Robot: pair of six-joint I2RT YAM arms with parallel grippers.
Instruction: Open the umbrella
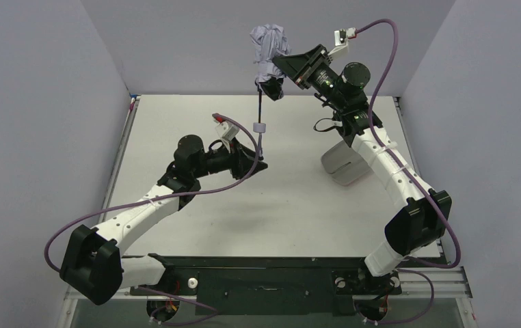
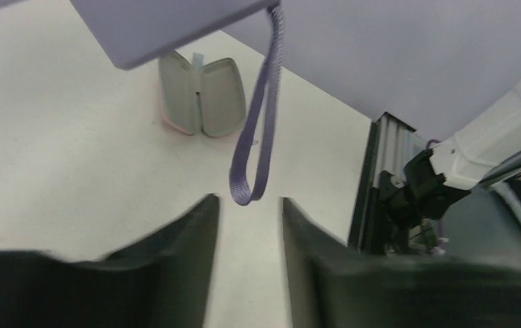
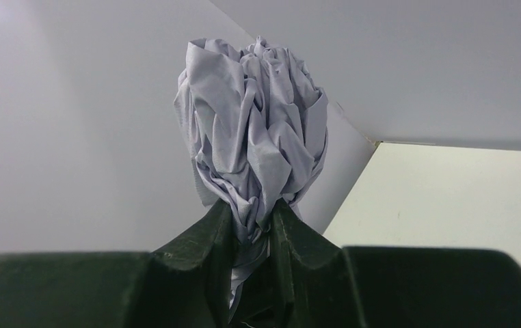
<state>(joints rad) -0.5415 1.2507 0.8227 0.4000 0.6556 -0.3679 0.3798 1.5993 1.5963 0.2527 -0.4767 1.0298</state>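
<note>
My L arm reaches low & fwd from the near-left base, elbow bent, wrist pointing right twd the middle. L claw has its fingers apart w/ a clear gap btwn them, gripping nothing. My R arm rises steeply from the near-right base, forearm leaning back & left, wrist held high at the far side. R claw points left, fingers pinched tight on the umbrella, just its bunched fabric btwn the tips.
</note>
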